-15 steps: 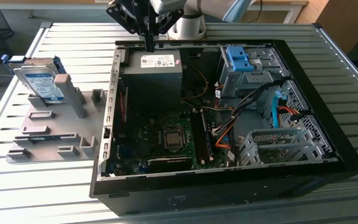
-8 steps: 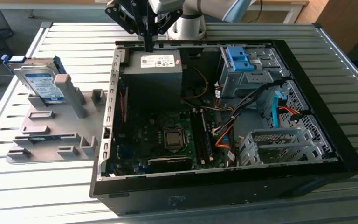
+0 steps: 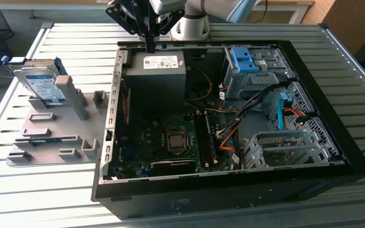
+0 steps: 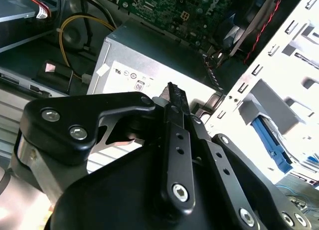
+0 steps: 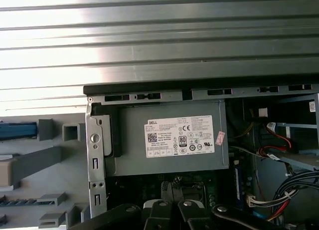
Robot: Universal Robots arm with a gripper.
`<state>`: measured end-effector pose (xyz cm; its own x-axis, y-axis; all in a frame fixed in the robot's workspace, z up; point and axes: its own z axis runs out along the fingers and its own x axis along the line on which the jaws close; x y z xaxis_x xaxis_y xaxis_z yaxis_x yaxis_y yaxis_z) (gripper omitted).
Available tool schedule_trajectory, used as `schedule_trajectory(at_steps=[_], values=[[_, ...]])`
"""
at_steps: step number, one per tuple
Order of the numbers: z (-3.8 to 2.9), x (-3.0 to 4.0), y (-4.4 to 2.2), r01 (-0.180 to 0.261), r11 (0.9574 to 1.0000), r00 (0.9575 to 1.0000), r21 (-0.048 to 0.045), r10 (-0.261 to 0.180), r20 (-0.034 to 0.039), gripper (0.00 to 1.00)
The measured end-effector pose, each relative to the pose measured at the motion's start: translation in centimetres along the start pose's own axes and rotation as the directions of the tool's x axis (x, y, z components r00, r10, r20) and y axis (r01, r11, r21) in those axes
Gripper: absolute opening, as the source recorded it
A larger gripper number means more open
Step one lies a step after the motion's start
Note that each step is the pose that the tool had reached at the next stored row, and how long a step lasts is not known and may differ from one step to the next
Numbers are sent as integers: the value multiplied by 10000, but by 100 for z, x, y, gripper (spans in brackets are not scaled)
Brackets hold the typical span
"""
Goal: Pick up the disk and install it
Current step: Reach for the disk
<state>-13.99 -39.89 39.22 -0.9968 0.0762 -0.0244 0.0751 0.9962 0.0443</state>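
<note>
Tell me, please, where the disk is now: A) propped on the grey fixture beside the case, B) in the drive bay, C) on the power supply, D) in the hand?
A: the disk stands on the grey fixture at the exterior view's left, while the hand hangs empty above the power supply.

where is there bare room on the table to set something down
Bare slats of the table lie at the exterior view's lower left, beside the grey fixture plate, and along the exterior view's right of the computer case. Inside the case it is crowded: cables, the drive cage, and the pincer over the power supply.
</note>
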Motion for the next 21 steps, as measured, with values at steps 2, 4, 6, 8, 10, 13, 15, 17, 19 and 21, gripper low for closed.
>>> schedule_trajectory(at_steps=[2, 4, 6, 8, 10, 13, 15, 17, 19, 21], values=[[1, 6, 0, 0, 10000, 10000, -1, 0, 1, 11], [0, 13, -1, 0, 10000, 10000, 0, 0, 0, 11], [1, 19, -1, 0, 10000, 10000, -1, 0, 0, 11], [1, 25, -2, 1, 10000, 10000, -1, -1, 0, 11], [1, 30, -2, 0, 10000, 10000, 0, 0, 0, 11], [1, 40, -3, 0, 10000, 10000, 0, 0, 1, 11], [1, 47, -4, 0, 10000, 10000, -1, 0, 1, 11], [1, 55, -4, 1, 10000, 10000, 0, -1, 1, 11], [1, 62, -5, 0, 10000, 10000, 0, 0, 0, 11], [2, 68, -5, 1, 10000, 10000, -1, -1, 1, 11]])
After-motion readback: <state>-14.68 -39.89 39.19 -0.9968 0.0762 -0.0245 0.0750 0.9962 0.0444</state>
